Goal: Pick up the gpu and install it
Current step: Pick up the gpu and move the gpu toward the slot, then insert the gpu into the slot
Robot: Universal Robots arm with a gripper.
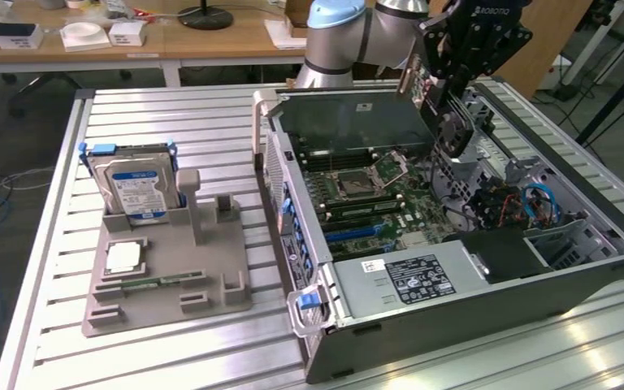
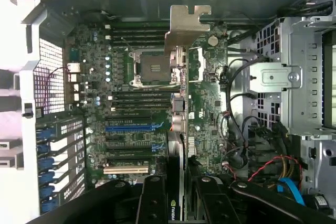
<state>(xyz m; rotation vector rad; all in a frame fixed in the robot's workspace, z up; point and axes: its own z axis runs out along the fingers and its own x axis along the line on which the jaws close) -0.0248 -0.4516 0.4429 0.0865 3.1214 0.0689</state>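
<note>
Gripper (image 1: 455, 114) closed to a narrow gap on the gpu (image 2: 177, 114), held over the open computer case (image 1: 572, 276).
The card is gripped edge-on between the fingers, with its silver bracket at the far end, and is suspended above the motherboard (image 2: 136, 72), apart from it. The pick-up is judged done. The installing is left: the card is not yet seated, and the expansion slots (image 2: 128, 127) are seen bare. The hard drive (image 1: 136, 183) is seen upright in the grey holder (image 1: 171, 284) beside the case.

dark gpu (image 2: 178, 108), edge-on (silver bracket at one end), seemingly aloft over motherboard (image 2: 131, 129)
</note>
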